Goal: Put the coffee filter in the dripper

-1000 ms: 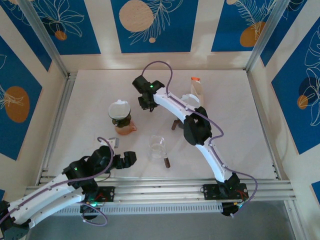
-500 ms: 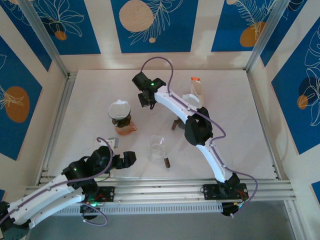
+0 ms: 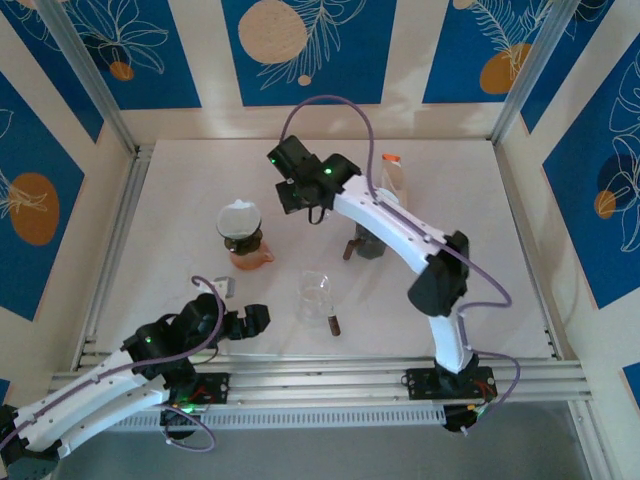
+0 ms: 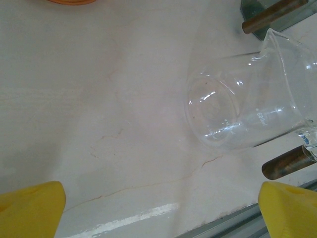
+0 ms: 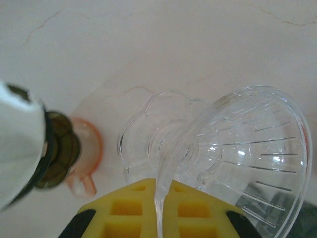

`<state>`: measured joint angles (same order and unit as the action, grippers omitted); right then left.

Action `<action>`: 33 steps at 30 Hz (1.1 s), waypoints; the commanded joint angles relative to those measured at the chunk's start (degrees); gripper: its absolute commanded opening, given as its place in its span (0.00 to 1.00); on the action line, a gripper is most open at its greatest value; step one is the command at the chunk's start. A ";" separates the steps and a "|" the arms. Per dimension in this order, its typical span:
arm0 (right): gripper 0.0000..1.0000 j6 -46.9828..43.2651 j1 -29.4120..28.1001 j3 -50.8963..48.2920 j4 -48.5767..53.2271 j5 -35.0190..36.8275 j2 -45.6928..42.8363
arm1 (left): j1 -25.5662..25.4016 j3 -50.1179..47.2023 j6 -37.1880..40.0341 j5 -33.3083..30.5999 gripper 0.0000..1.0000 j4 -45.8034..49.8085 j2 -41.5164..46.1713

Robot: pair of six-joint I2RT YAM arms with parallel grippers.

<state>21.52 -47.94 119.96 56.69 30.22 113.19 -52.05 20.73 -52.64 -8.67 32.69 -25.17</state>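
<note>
**Top external view.** My right gripper [image 3: 298, 198] hangs over the far middle of the table [image 3: 480, 200], with the arm stretched out to the left. The white coffee filter [image 3: 238, 217] sits on a dark stand [image 3: 243, 241], which rests in an orange cup [image 3: 252, 259] at left centre. The filter lies nearer than my right gripper and to its left, apart from it. A glass beaker [image 3: 315, 292] stands upright near the table's middle, with a brown handle [image 3: 333, 323] just beside it. My left gripper [image 3: 250, 318] rests low at the near left edge, close to the beaker but clear of it.

**Right wrist view.** My right gripper [image 5: 161, 201] is clamped on the handle of a clear ribbed dripper [image 5: 247, 144], which it holds up above the table. The thin handle runs between the two yellow fingers [image 5: 131, 208]. At the left edge of this view, blurred, are the coffee filter [image 5: 15, 144], the dark stand [image 5: 57, 153] and the orange cup [image 5: 86, 148]. The filter is outside the dripper and not touching it.

**Left wrist view.** My left gripper [image 4: 158, 213] is spread wide and holds nothing, with one yellow fingertip [image 4: 29, 210] in each lower corner. The beaker [image 4: 242, 106] stands ahead of it on the table, spout pointing away. One brown handle [image 4: 285, 163] lies beside the beaker's near wall.
</note>
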 commanded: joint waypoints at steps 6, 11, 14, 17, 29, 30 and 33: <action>0.00 2.86 -5.89 -8.14 13.27 1.17 -13.54 | -0.15 2.94 -0.27 -0.91 1.00 2.63 0.59; 0.00 4.09 -12.44 -9.42 22.27 2.96 -14.66 | -0.15 5.86 1.41 -2.44 1.00 5.34 0.64; 0.00 5.03 -16.14 -9.23 25.25 3.87 -13.47 | -0.15 8.99 3.64 -4.78 1.00 8.13 0.53; 0.00 5.63 -19.02 -8.61 27.00 5.29 -11.29 | -0.15 12.06 5.39 -7.30 1.00 11.38 0.64; 0.00 5.18 -25.39 -4.75 30.78 10.32 -3.02 | -0.15 16.34 5.56 -14.67 1.00 19.65 4.67; 0.00 4.88 -25.46 -4.65 30.26 10.22 -2.83 | -0.15 16.51 5.48 -15.51 1.00 20.21 5.39; 0.00 4.25 -25.62 -4.38 29.28 9.95 -2.27 | -0.15 16.50 5.38 -16.26 1.00 20.79 6.91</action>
<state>26.04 -73.25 113.27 85.12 38.63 110.85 -52.03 35.48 -47.48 -21.85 50.61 -19.73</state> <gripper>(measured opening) 0.088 0.998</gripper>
